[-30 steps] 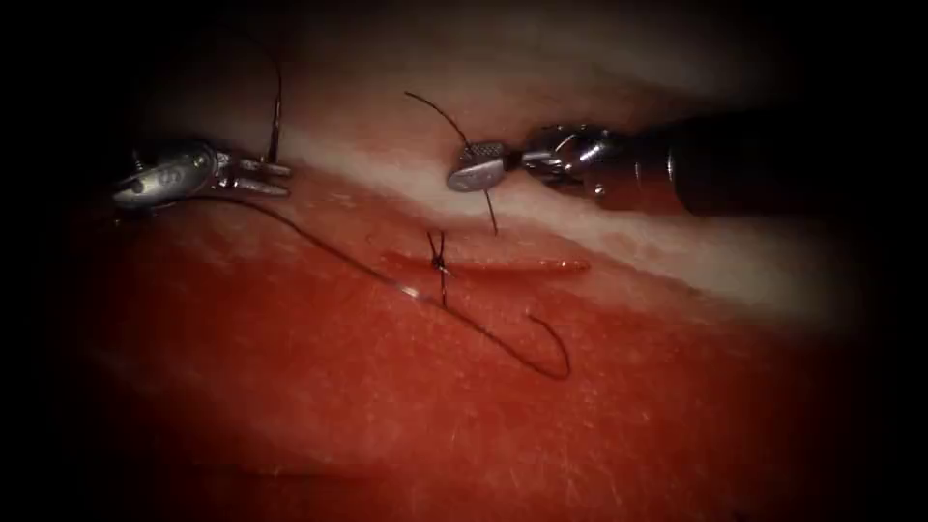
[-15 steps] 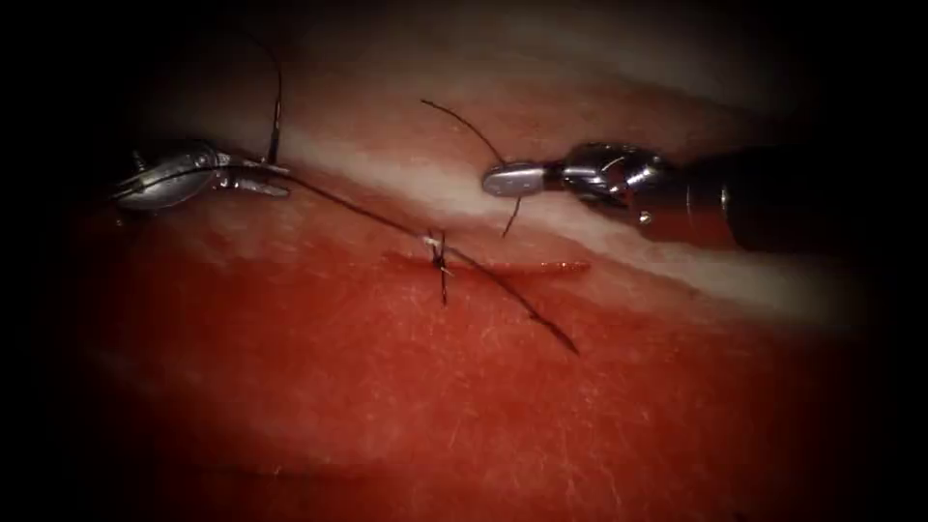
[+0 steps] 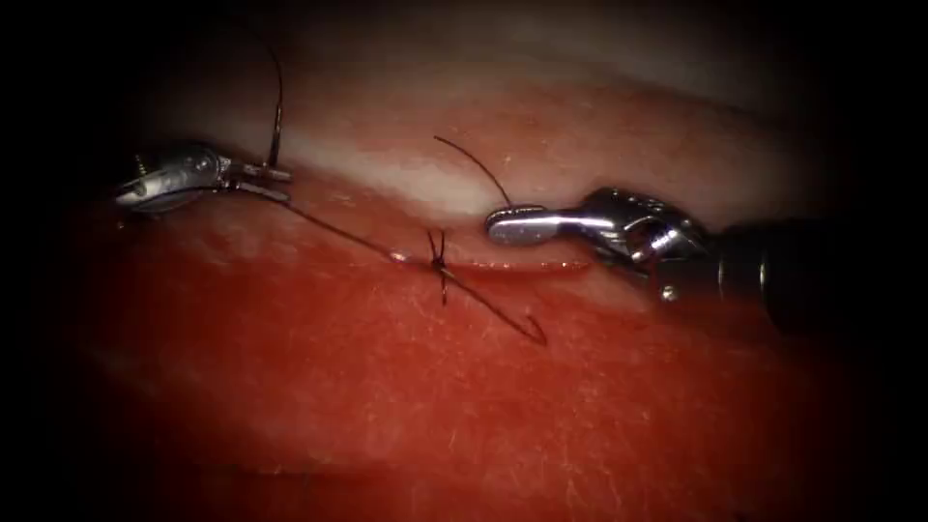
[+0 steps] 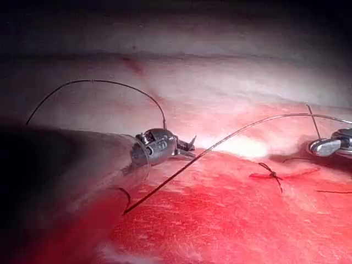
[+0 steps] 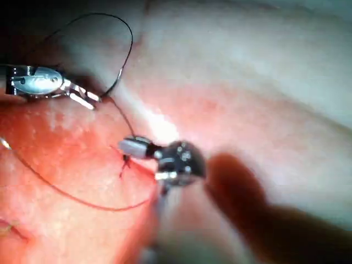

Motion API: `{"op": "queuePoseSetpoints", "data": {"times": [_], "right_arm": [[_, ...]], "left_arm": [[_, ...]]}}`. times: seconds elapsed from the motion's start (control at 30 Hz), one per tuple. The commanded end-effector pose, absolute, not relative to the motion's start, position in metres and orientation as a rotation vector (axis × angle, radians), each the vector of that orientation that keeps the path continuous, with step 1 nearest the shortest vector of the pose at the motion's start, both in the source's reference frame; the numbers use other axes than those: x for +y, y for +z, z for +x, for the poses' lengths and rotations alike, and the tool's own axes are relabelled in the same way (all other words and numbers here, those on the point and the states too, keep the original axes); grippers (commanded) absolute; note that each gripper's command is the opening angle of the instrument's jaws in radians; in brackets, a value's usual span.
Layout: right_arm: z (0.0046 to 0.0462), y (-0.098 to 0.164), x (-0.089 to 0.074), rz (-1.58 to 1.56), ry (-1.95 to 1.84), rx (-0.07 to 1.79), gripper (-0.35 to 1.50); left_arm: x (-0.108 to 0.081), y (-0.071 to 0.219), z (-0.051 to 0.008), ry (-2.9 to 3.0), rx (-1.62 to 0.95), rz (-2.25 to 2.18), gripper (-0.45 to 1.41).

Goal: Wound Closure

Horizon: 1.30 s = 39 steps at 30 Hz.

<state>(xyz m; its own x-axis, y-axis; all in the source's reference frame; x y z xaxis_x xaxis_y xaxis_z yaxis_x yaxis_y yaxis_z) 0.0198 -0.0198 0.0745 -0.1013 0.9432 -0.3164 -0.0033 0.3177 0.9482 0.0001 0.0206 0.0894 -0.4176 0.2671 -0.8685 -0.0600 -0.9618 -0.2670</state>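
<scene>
Left arm's silver end effector (image 3: 261,179), toward the tissue's left edge, is clamped on the dark curved steel needle (image 3: 276,116) near its lower end; needle is clear of the pink-red pork tissue (image 3: 387,406). Thin black thread (image 3: 348,235) runs slack from there past the knot (image 3: 438,261) on the cut (image 3: 522,266) to a loose curled end. Right arm's silver end effector (image 3: 512,224), jaws together, grips a short thread piece (image 3: 474,162) above the cut. No legible markings.

**Needle held at far left, one knot on the cut**

The curved needle (image 3: 275,116) stands upright at upper left, clear of the tissue (image 3: 387,406). Thread (image 3: 338,230) runs slack past the knot (image 3: 438,261) on the horizontal cut (image 3: 522,265) at centre frame.
</scene>
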Motion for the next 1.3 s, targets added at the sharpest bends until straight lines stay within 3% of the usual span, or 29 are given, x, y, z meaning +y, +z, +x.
{"op": "queuePoseSetpoints", "data": {"times": [0.03,0.07,0.1,0.13,0.17,0.2,0.33,0.47,0.63,0.93,0.97,1.03,1.3], "right_arm": [[0.0206,0.075,-0.020,0.927,1.027,1.434,-0.35],[0.0206,0.075,-0.020,0.922,1.034,1.455,0.34],[0.0205,0.075,-0.020,0.920,1.038,1.467,0.69],[0.0206,0.075,-0.019,0.917,1.044,1.482,1.01],[0.0206,0.075,-0.019,0.917,1.044,1.482,1.01],[0.0205,0.076,-0.019,0.863,1.011,1.528,1.23],[0.0198,0.075,-0.019,0.845,0.997,1.554,1.26],[0.0185,0.074,-0.019,0.829,0.971,1.564,1.25],[0.0166,0.074,-0.019,0.802,0.966,1.568,1.21],[0.0149,0.074,-0.019,0.407,0.717,1.538,1.11],[0.0145,0.074,-0.019,0.247,0.550,1.542,1.09],[0.0140,0.074,-0.019,0.233,0.529,1.544,1.13],[0.0131,0.074,-0.020,0.234,0.516,1.548,1.26]], "left_arm": [[0.021,0.090,-0.0003,2.461,-0.301,-1.562,-0.45],[0.021,0.089,-0.0005,2.442,-0.316,-1.542,-0.20],[0.022,0.089,-0.0005,2.437,-0.317,-1.532,0.05],[0.022,0.089,-0.0005,2.424,-0.305,-1.527,0.17],[0.022,0.089,-0.0005,2.424,-0.305,-1.527,0.17],[0.022,0.088,-0.0006,2.396,-0.283,-1.516,0.29],[0.022,0.087,-0.0007,2.386,-0.287,-1.507,0.37],[0.022,0.085,-0.0009,2.377,-0.297,-1.497,0.62],[0.022,0.083,-0.0010,2.341,-0.283,-1.515,0.66],[0.023,0.079,-0.0036,2.270,-0.293,-1.578,0.46],[0.023,0.079,-0.0049,2.264,-0.307,-1.619,0.31],[0.023,0.079,-0.0062,2.262,-0.310,-1.643,0.21],[0.022,0.079,-0.0085,2.260,-0.352,-1.749,0.14]]}}
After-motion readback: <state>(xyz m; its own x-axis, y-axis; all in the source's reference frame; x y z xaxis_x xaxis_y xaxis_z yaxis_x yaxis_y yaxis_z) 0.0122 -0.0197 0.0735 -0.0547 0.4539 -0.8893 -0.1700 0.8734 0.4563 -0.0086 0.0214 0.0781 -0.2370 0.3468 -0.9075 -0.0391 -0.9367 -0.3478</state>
